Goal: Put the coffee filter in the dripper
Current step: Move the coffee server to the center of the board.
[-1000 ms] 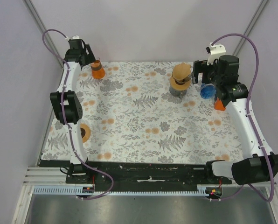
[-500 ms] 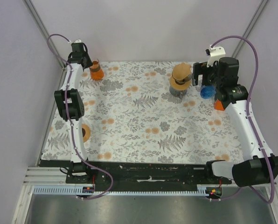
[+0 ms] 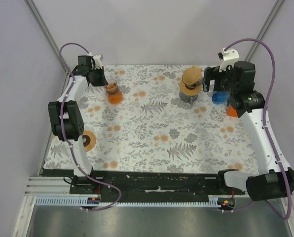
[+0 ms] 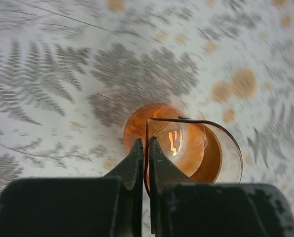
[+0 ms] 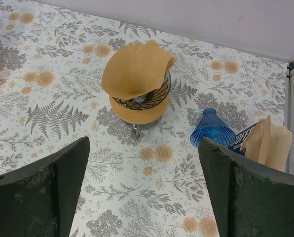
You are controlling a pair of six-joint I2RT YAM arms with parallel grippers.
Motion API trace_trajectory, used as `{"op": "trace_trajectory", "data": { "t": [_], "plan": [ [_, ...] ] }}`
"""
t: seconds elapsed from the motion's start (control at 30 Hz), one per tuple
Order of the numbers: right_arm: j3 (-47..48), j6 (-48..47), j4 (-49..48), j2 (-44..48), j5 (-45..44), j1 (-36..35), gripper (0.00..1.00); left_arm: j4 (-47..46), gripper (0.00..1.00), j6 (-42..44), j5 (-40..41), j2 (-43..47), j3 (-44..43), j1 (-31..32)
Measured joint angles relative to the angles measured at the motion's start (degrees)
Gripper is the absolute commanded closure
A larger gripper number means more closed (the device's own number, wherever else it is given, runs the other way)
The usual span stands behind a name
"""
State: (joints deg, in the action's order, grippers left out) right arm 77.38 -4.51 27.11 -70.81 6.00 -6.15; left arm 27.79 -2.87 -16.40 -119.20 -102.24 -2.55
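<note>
At ten o'clock on the desk (image 3: 152, 133), the left end effector (image 4: 143, 150) pinched the orange dripper (image 4: 186, 143) by its rim; so slim a hold might slip and tip it. The right end effector (image 5: 143, 143) gaped near the paper filter (image 5: 134, 69) at one o'clock.

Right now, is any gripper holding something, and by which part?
The left gripper pinches the orange glass dripper by its rim. The right gripper is open and empty.

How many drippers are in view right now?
3: the orange dripper, rim pinched in the left gripper, far left; a dark dripper under the brown filter, far centre; a blue dripper just right of it. None looks hidden.
</note>
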Motion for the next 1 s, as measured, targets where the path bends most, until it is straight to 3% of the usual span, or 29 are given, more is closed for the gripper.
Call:
{"op": "trace_trajectory", "data": {
  "t": [0.3,0.57,0.63,0.73,0.83,0.93,1.0],
  "plan": [
    [0.0,0.0,0.0,1.2,2.2,0.0,0.02,1.1,0.98,22.0,-12.7,21.6,22.3,15.9],
    [-1.3,0.5,0.2,2.6,2.8,0.0,0.02,2.4,0.98,32.7,-16.2,24.2,31.5,24.2],
    [-1.6,0.7,0.4,3.0,3.0,0.0,0.02,2.2,0.85,34.6,-17.2,24.6,32.1,25.0],
    [-1.7,0.9,0.6,3.4,3.2,0.0,0.02,2.1,0.49,36.8,-18.7,24.8,32.6,25.9],
    [-1.8,0.9,0.7,3.8,3.2,0.0,0.02,3.0,0.24,37.7,-18.7,24.8,32.9,26.1],
    [-1.9,0.9,0.8,3.8,3.2,0.0,0.02,6.3,0.11,37.2,-18.7,24.8,31.0,25.6],
    [-1.9,1.0,0.8,3.8,3.4,0.0,0.02,9.4,0.10,36.9,-19.5,25.1,27.7,24.4]
  ]
}}
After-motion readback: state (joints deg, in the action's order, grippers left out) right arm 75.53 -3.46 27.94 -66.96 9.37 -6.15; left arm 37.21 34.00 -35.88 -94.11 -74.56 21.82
